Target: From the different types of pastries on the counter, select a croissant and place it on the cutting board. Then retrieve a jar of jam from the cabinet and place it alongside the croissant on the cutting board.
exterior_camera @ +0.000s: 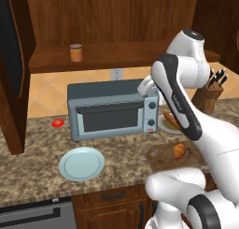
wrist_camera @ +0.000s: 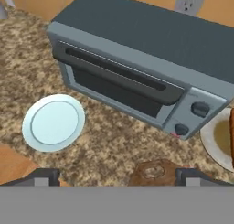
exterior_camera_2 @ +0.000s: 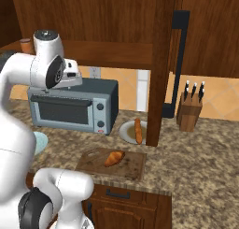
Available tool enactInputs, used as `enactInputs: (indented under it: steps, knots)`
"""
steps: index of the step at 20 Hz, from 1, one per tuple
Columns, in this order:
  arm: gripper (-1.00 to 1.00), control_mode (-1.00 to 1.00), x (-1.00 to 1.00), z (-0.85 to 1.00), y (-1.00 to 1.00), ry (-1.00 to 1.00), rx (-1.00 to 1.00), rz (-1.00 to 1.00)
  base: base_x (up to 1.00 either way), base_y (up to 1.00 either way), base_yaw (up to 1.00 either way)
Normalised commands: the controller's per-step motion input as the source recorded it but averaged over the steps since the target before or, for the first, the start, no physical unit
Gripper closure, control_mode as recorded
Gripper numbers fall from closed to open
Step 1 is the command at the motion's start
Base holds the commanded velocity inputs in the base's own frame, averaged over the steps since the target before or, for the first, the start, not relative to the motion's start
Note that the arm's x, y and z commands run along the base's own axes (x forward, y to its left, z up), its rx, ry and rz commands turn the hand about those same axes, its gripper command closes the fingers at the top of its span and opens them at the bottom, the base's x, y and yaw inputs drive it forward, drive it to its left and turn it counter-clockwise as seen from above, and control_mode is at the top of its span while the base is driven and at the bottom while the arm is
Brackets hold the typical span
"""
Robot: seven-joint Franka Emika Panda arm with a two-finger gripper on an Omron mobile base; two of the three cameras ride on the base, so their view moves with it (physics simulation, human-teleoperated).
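Observation:
The golden-brown croissant [exterior_camera: 179, 150] [exterior_camera_2: 114, 158] lies on the dark wooden cutting board [exterior_camera: 160, 157] [exterior_camera_2: 93, 163] at the counter's [exterior_camera: 32, 165] front edge. The jar of jam [exterior_camera: 75, 52] [exterior_camera_2: 25, 46] stands on the shelf of the open wall cabinet [exterior_camera: 126, 55]. The orange-brown baguette stick [exterior_camera: 170, 119] [exterior_camera_2: 137, 130] rests on a white plate [exterior_camera_2: 127, 131]. My gripper [wrist_camera: 117, 176] is open and holds nothing. It hangs high over the toaster oven [exterior_camera: 112, 109] and looks down at it, with the board's handle end [wrist_camera: 153, 171] below it.
A round light blue plate [exterior_camera: 81, 163] [wrist_camera: 53, 122] lies left of the board. A red tomato [exterior_camera: 58, 123] sits left of the oven. A knife block [exterior_camera: 212, 90] [exterior_camera_2: 190, 111] stands at the right. Open cabinet doors [exterior_camera_2: 161, 60] [exterior_camera: 11, 74] hang on both sides.

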Motion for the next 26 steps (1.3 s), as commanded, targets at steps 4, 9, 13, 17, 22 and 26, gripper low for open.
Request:
enactInputs:
  steps: [4, 9, 13, 17, 22, 26]
  knots:
    - [-1.0, -1.0, 0.03, 0.11, 0.05, -0.39, 0.07, 0.37, 0.0, 0.0, 0.0]
    - [-1.0, -1.0, 0.16, 0.45, 0.49, -0.15, -0.05, 0.21, 0.0, 0.0, 0.0]
    - [-1.0, -1.0, 0.06, 0.72, 0.54, 0.01, -0.05, 0.13, 0.0, 0.0, 0.0]
    - [-1.0, -1.0, 0.21, 0.41, 0.21, 0.19, 0.04, 0.02, 0.0, 0.0, 0.0]
    - [-1.0, -1.0, 0.31, 0.09, 0.39, 0.16, 0.03, 0.0, 0.0, 0.0, 0.0]
    - [-1.0, -1.0, 0.47, 0.0, 0.54, 0.04, 0.02, 0.0, 0.0, 0.0, 0.0]
